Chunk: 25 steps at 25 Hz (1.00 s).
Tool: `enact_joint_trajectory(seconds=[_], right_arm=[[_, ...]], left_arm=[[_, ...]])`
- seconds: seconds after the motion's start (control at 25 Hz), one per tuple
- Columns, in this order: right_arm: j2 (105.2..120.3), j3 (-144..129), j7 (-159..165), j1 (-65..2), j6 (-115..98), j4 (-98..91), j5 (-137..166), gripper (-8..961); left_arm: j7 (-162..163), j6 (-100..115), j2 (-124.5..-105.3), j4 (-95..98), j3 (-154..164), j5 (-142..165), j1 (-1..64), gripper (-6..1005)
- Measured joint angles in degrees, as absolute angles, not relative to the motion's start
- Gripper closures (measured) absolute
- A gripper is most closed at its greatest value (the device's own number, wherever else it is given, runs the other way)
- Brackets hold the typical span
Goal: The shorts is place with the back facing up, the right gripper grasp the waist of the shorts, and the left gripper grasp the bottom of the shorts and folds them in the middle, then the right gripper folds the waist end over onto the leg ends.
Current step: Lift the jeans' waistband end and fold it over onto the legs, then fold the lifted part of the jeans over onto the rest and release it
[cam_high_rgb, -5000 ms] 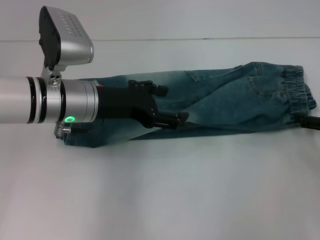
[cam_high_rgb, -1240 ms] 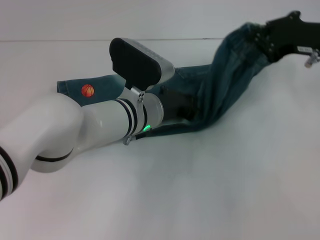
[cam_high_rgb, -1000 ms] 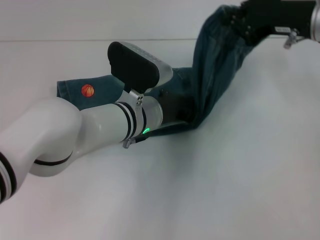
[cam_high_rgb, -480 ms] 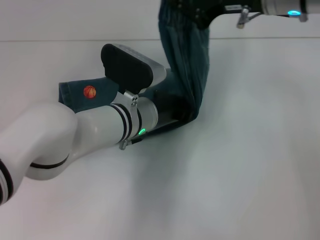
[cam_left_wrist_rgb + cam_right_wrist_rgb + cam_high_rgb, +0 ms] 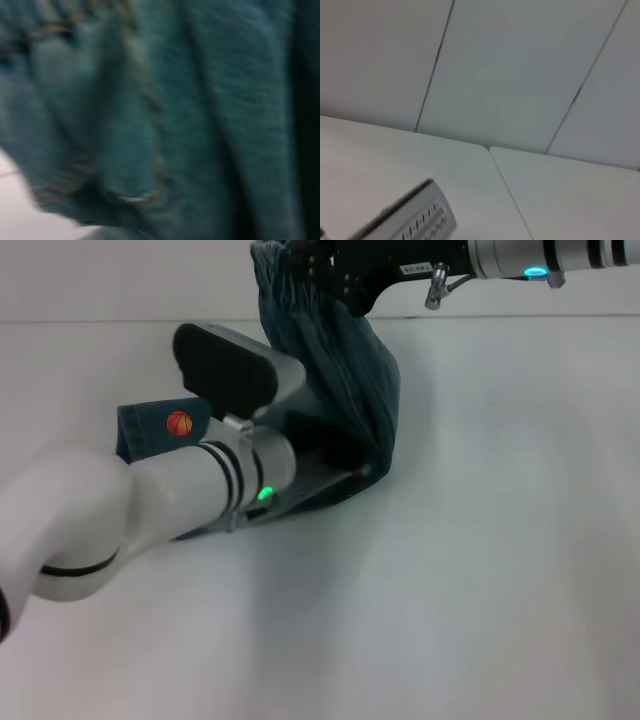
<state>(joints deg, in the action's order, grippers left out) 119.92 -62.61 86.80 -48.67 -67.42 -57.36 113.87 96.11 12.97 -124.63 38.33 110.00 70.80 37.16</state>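
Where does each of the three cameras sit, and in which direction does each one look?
Head view: on the robot's head, looking down at the table; shows the right gripper lifting the waist and the left arm over the shorts.
Left wrist view: on the left wrist, close on the denim; no robot parts.
Right wrist view: faces the wall; no fingers.
Shared: head and left wrist views both show the shorts.

The waist (image 5: 283,262) of the shorts (image 5: 350,370) is held raised by the right gripper (image 5: 322,262), while the leg ends (image 5: 135,435) are left flat on the table (image 5: 480,570).

R hand (image 5: 325,268) clamped, raised high
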Motion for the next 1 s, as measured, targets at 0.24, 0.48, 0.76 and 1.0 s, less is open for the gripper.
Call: enact_joint_trajectory(seconds=[0.24,0.48,0.76,1.0], right_arm=[[119.88,-63.27,86.60,-48.71,-66.46,-57.17,113.93,923],[119.84,-64.40,86.50,-48.84,-66.02,-56.87,113.83,910],[119.99,-66.88,86.41,-49.61,-65.93,-56.39,113.71,880],[120.16,-72.08,86.39,-51.62,-64.49,-53.60,112.40,854]], left_arm=[[88.98,18.01,-124.61,40.53,97.13,71.60,31.61,990],[84.94,31.27,-124.29,48.28,81.82,76.18,21.69,928],[78.36,61.30,-124.44,52.69,59.15,78.91,12.42,918],[76.02,79.76,-124.19,51.82,41.07,83.09,8.90,918]])
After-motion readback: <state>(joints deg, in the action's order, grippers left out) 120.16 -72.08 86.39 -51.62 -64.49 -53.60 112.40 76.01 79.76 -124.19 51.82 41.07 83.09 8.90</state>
